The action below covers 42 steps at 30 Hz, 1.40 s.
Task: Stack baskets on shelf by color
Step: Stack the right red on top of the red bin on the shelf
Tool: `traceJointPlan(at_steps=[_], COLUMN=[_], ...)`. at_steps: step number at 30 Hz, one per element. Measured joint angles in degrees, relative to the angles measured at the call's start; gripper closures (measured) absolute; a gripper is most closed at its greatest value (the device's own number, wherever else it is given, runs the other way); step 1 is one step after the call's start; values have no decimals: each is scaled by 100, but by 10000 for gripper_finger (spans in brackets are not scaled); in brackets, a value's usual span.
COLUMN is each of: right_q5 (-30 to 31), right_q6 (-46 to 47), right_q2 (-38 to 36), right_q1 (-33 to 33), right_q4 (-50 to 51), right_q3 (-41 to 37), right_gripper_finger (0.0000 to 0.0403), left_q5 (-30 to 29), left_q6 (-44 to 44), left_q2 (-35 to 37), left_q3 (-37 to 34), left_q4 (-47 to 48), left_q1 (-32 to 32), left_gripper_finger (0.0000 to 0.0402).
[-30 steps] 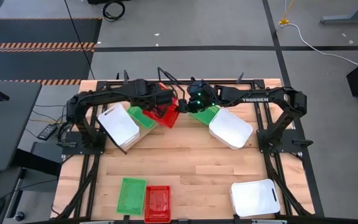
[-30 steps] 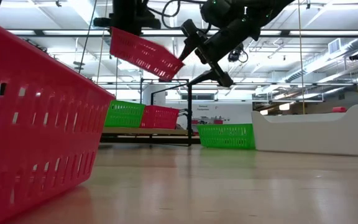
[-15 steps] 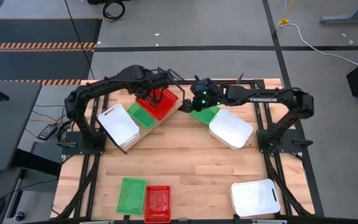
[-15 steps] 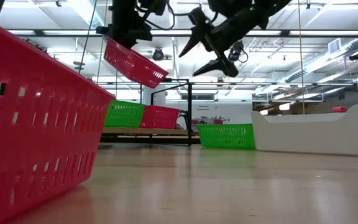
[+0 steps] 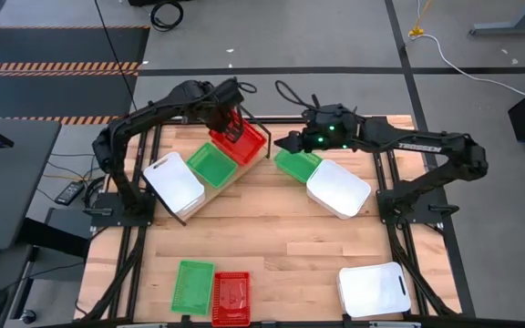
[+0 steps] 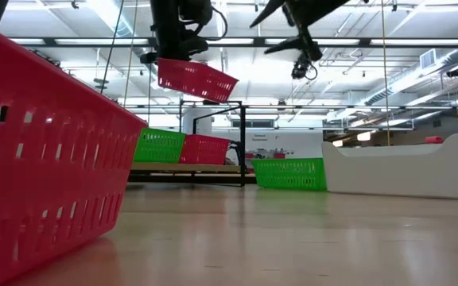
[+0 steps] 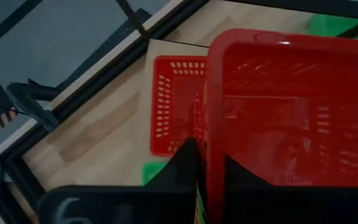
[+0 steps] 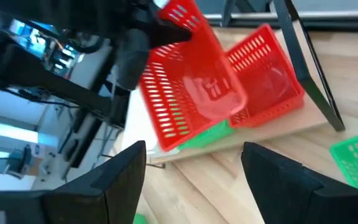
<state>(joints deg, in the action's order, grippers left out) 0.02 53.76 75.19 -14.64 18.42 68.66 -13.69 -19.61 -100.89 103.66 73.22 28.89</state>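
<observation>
Left tool (image 5: 230, 117) pinching rim of red mesh plastic basket (image 5: 241, 141), hovering over shelved red basket (image 7: 173, 115) for colour stacking. Right tool (image 5: 285, 142) gaping empty, rising near bench's far edge.

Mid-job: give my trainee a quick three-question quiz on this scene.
1. True or false: the left gripper holds a red basket in the air above the shelf.
2. The right gripper has its jaws: A open and empty, B shut on a green basket, C shut on a white basket.
3. Fill in: the shelf basket beside the shelf's red basket is ____.
Key: 1 true; 2 A; 3 green.
</observation>
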Motion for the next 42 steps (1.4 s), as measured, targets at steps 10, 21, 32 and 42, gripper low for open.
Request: traceJointPlan(at_steps=[10, 21, 32, 42], right_q5=[-4, 355, 362, 364], right_q6=[-689, -896, -896, -874], right_q2=[-351, -662, -694, -694], right_q1=[254, 768, 946, 963], right_q4=[205, 196, 222, 224], right_q3=[0, 0, 2, 2], right_gripper_finger=[135, 135, 135, 135], left_q5=[472, 603, 437, 641], left_q6=[559, 530, 995, 988], left_q2=[-355, -754, -760, -764], left_q3=[-4, -4, -4, -255], left_q4=[-356, -481, -420, -601], left_q1=[133, 189, 597, 777], left_gripper_finger=[398, 397, 397, 397])
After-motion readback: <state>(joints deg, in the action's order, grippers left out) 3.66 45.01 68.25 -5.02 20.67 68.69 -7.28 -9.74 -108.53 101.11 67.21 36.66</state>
